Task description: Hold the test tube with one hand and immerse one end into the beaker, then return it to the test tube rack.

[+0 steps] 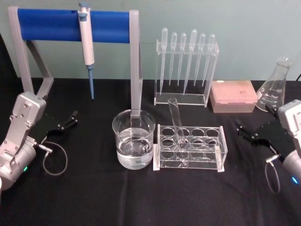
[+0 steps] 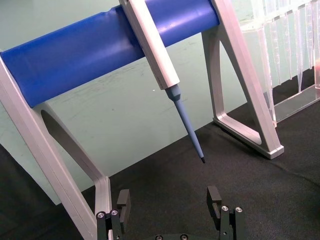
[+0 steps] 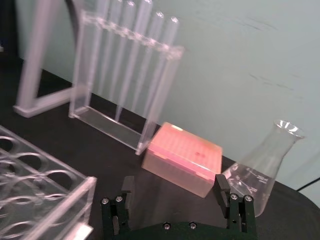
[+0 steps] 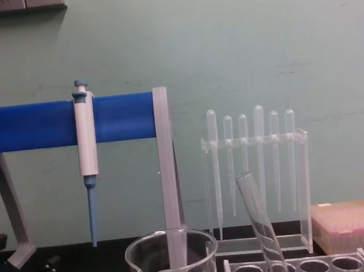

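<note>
The jaws of both grippers stand apart and hold nothing. My left gripper (image 1: 67, 121) hovers low over the bench (image 1: 141, 202) at the left, well apart from the glassware. My right gripper (image 1: 241, 129) sits just right of the test tube rack (image 1: 222, 155).

The test tube (image 1: 178, 127) is in the rack, leaning back and to the left instead of standing upright, with its round bottom down in one of the holes. The beaker (image 1: 117, 136) stands just beside the rack's left end, partly filled with clear liquid.

My worry is that lean. If I close flat jaws on a tilted, smooth glass cylinder, it could twist or slide in the grip. It could also lever against the hole's edge and drag the rack along the black cloth. The rack looks like light clear acrylic. With the beaker this close, a sideways swing could clip its rolled rim. Lowering too far would knock the tube's bottom against hard glass. Putting the tube back means finding a snug round hole through transparent, glary walls.
</note>
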`<action>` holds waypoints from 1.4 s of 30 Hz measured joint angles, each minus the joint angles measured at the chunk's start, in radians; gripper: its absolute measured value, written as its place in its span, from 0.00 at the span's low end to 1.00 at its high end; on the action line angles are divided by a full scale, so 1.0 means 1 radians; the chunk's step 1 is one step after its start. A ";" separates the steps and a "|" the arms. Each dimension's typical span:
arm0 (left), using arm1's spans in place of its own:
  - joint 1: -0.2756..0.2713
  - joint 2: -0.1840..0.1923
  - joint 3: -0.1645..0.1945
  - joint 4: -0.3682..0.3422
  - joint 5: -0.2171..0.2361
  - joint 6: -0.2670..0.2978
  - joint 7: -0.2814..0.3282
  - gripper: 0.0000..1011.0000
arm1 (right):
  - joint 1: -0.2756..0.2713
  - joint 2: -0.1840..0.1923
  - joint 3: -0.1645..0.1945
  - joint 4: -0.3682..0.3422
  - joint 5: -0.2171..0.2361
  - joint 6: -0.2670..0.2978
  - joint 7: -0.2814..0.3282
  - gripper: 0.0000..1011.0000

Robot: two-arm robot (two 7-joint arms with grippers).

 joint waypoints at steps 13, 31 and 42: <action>0.000 0.000 0.000 0.000 0.000 0.000 0.000 0.99 | -0.086 0.073 0.017 -0.253 0.133 0.082 0.221 0.99; 0.000 0.000 0.000 0.000 0.000 0.000 0.000 0.99 | 0.137 -0.090 -0.111 -0.130 0.065 0.201 0.388 0.99; 0.000 0.000 0.000 0.000 0.000 0.000 0.000 0.99 | 0.162 -0.158 -0.106 -0.082 0.050 0.228 0.404 0.88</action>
